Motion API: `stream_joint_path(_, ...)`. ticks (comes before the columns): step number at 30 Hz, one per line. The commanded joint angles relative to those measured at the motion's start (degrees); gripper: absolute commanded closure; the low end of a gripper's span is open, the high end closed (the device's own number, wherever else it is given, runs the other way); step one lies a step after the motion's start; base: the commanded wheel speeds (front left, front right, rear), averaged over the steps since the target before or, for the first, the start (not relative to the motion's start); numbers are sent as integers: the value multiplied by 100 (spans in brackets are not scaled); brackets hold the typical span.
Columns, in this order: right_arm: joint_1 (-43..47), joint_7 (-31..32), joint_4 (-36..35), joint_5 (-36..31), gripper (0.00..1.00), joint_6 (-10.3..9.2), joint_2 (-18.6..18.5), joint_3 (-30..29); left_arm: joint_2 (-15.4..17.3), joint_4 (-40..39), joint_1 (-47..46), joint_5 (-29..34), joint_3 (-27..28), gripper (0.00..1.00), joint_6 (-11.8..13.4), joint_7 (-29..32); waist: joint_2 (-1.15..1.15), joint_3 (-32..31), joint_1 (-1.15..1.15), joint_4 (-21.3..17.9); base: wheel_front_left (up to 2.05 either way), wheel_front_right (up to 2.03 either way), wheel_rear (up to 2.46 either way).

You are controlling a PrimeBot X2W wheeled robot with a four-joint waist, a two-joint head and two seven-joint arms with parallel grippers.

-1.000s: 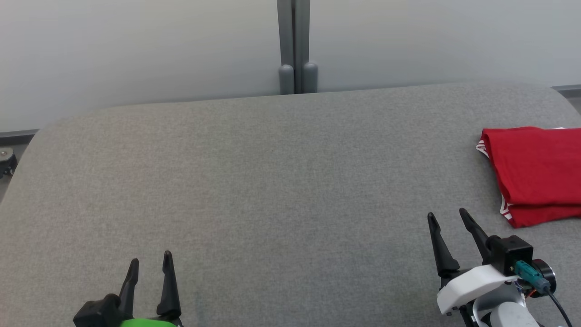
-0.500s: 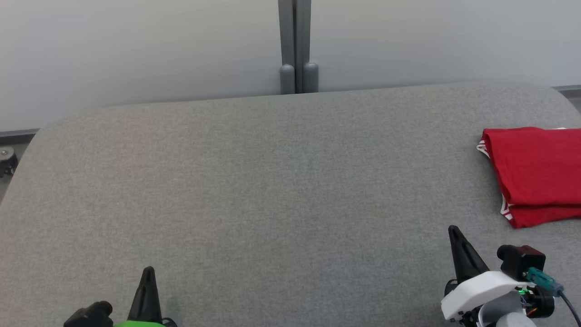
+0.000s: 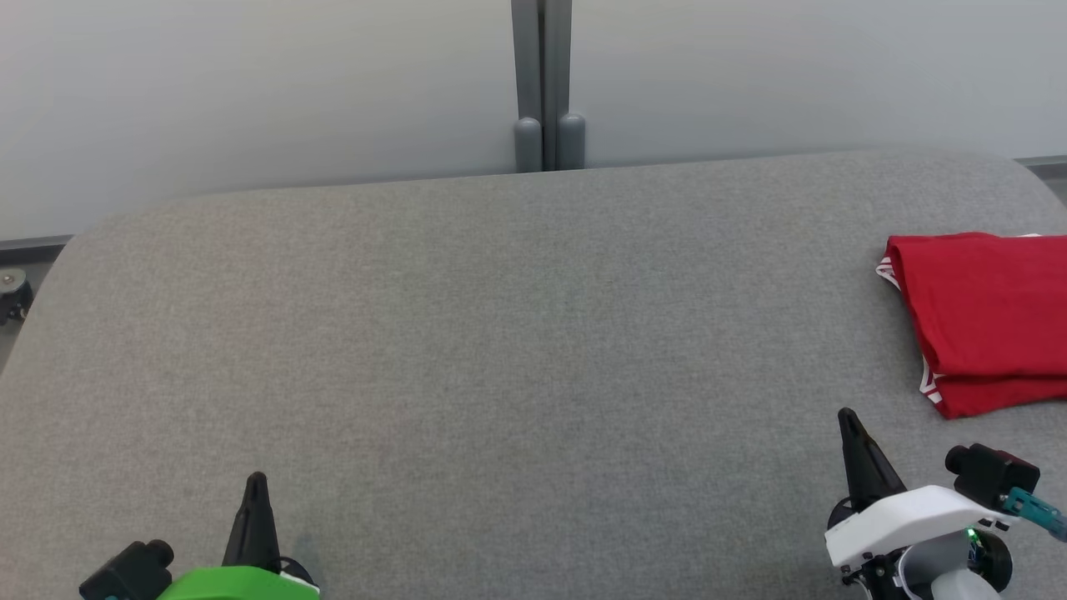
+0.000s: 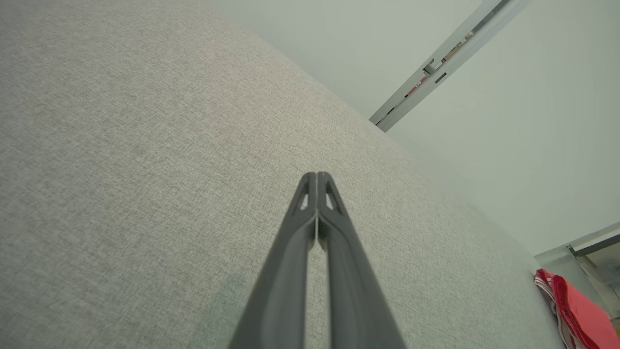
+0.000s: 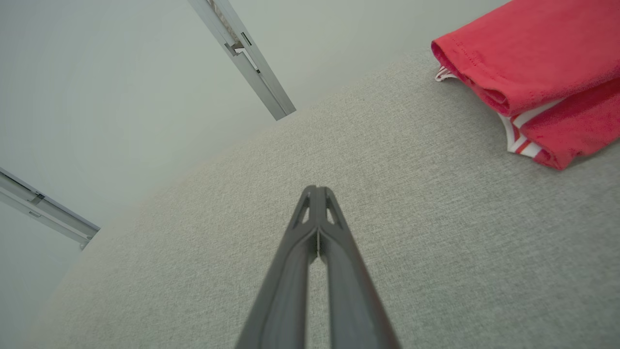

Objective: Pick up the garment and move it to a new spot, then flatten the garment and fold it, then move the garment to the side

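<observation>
The folded garment [image 3: 984,321] lies at the table's [image 3: 500,333] right edge, wall [image 3: 250,83] behind

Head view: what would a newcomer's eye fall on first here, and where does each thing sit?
The folded red garment at the right edge stands out first, lying on the wide grey table. Next come the dark left fingers and right fingers at the bottom corners, each pair pressed shut and holding nothing.

A lab-like room: grey fabric-covered table [image 3: 500,333] against plain pale partition panels [image 3: 250,83].
</observation>
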Motion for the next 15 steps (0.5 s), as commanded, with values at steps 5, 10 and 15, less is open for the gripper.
stream_joint_path(5,-154,141,-133,585,100,-2,-30,-67,19,-104,-233,-482,82,100,-6,131,0,3,0,2,0,0,0)
stream_joint_path(10,-169,246,-160,988,100,-2,-33,-99,20,-122,-287,-817,130,100,-6,233,0,5,0,3,0,0,0)
stream_joint_path(15,-183,346,-185,1389,100,-2,-35,-131,21,-139,-348,-1150,174,100,-6,334,0,7,0,5,0,0,0)
